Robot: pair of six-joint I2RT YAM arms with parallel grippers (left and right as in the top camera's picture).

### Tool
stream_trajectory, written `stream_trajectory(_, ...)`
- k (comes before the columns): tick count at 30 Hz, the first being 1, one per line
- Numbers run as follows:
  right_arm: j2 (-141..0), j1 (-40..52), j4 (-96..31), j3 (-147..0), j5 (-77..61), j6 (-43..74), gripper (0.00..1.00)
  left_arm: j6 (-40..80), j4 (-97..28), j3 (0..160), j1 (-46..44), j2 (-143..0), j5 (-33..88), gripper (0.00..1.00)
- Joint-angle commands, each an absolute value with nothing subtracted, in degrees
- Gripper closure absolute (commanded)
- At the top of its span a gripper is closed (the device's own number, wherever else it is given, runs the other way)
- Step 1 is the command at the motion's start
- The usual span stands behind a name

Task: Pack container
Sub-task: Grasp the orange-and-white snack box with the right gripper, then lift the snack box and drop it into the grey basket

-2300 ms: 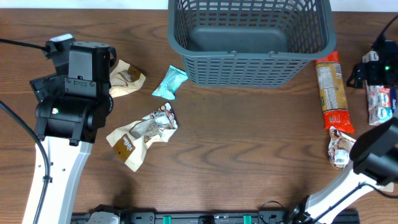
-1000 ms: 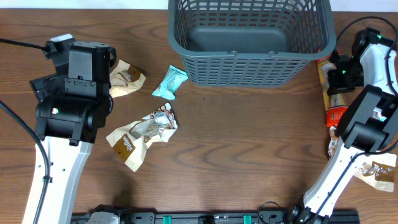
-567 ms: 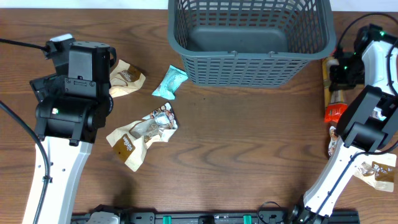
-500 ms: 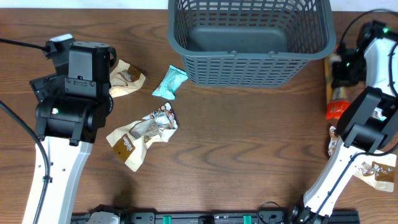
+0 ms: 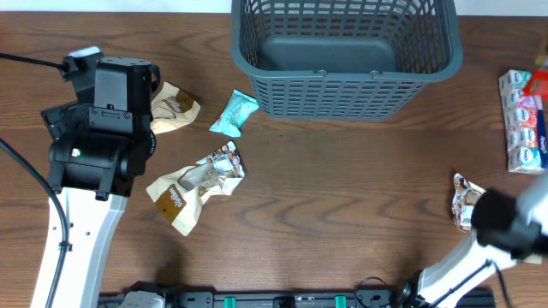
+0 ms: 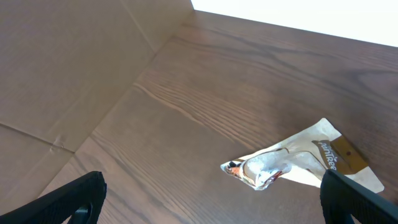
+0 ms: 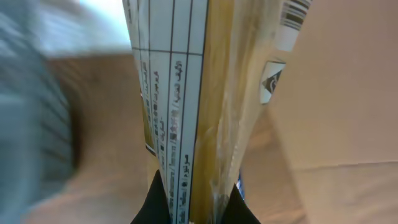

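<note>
The container (image 5: 342,77), a large dark grey lattice basket, stands at the table's far middle with nothing inside. My right gripper (image 7: 196,208) is shut on a long yellow and white snack packet (image 7: 186,93), which stands upright between the black fingers (image 7: 158,199) in the blurred right wrist view. In the overhead view only a red blur (image 5: 539,81) shows at the right edge. My left gripper (image 6: 217,205) is open and high over the wood. A tan packet (image 6: 292,165) lies just ahead of it, apart from both fingers (image 6: 81,199).
A teal packet (image 5: 234,113) lies in front of the basket's left corner. Two crumpled packets (image 5: 197,184) lie left of centre, beside the left arm (image 5: 103,111). A white and pink multipack (image 5: 522,120) and a small packet (image 5: 467,201) lie at the right.
The right arm lifted the long orange packet off the table beside the basket and has swung up, almost out of the overhead view. The left arm has not moved.
</note>
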State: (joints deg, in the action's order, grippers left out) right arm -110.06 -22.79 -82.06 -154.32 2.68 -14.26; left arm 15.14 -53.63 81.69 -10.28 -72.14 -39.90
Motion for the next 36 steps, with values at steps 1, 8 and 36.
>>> stream_trajectory(1,-105.1,-18.0,-80.2,-156.0,-2.5,-12.1,0.98,14.8,-53.8,81.6,-10.0,-71.8,-41.2,0.01)
stream_trajectory(8,-104.7,-5.2,-75.8,-155.9,-4.7,-9.4,0.98,14.8,-53.8,81.6,-10.0,-71.9,-41.2,0.01)
stream_trajectory(36,-123.4,4.5,-73.6,-155.9,-3.0,-9.5,0.69,14.8,-53.8,81.6,-10.0,-71.9,-41.2,0.01)
